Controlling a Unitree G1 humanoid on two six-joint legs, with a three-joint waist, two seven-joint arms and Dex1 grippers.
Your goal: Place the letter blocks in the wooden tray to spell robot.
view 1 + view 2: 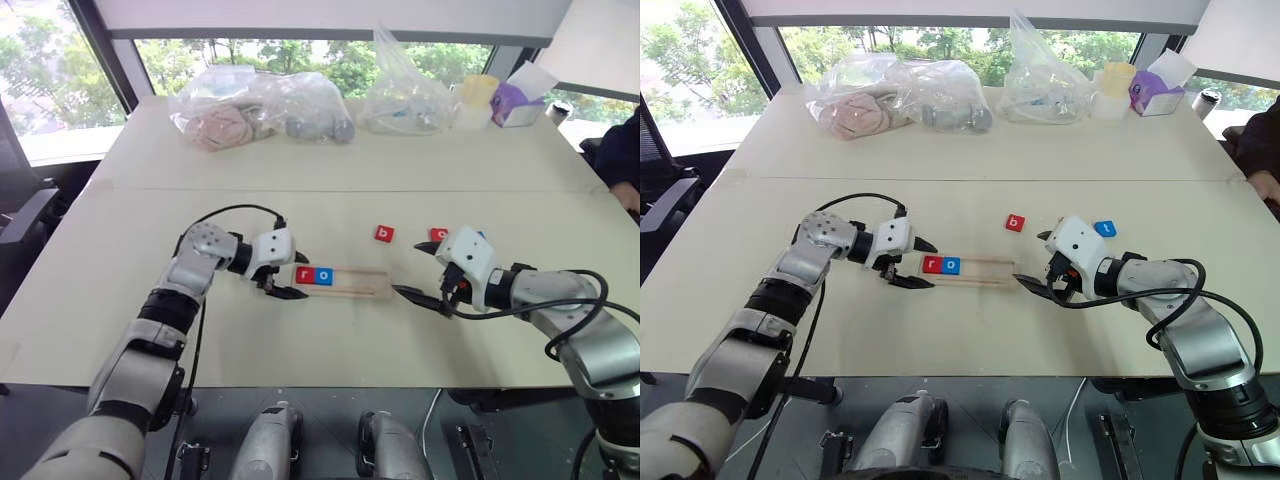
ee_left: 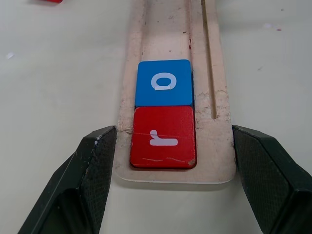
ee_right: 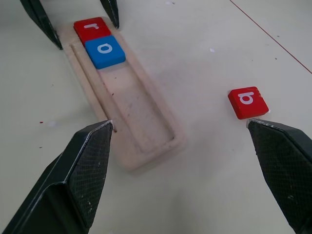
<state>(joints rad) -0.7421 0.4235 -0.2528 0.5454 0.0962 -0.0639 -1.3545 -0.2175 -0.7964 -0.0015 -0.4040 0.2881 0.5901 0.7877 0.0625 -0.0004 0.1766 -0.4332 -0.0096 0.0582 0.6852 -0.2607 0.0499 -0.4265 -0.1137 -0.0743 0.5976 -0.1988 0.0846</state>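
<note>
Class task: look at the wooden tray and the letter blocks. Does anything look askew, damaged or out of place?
Nothing is askew. The red r block and blue o block lie flat, touching, at one end of the wooden tray. The r block shows faint scratches. The red b block lies outside on the table, not yet placed.

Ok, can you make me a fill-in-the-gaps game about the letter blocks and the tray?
1. The tray holds ___ blocks.
2. Its blue block shows the letter ___.
3. The b block outside the tray is coloured ___.
4. The r block lies between the open jaws of the ___ arm.
Missing words: two, o, red, left.
</note>
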